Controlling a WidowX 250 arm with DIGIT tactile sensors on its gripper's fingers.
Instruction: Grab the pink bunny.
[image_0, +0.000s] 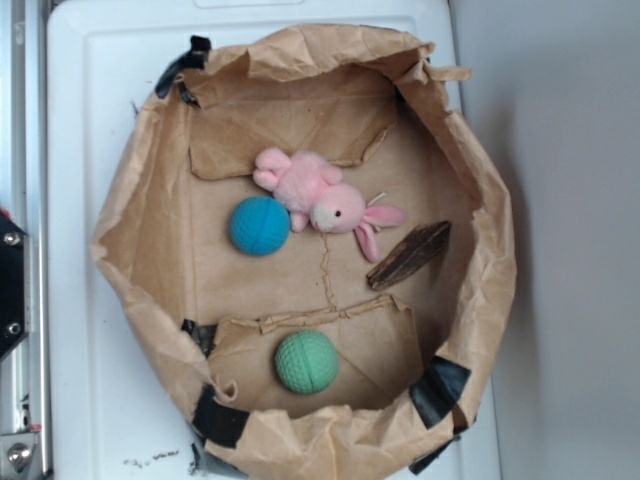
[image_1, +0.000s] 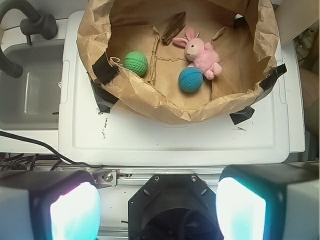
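One pink bunny (image_0: 320, 200) lies on its side on the floor of a crumpled brown paper enclosure (image_0: 140, 200), its darker pink ears pointing toward a single dark brown strip of bark-like material (image_0: 408, 255) that rests just beside them. One blue textured ball (image_0: 259, 225) sits touching the bunny's body, and one green textured ball (image_0: 306, 361) lies well apart from both, nearer the opposite paper wall. Several pieces of black tape (image_0: 438, 388) patch the paper's outer rim. The enclosure stands on a white plastic counter (image_1: 175, 140) with raised edges; in the wrist view a sink (image_1: 30, 90) with a dark faucet sits beside it. The claw (image_1: 157, 210) hangs wide open and empty, well back from the paper wall, its two pale fingers (image_1: 75, 212) touching nothing.
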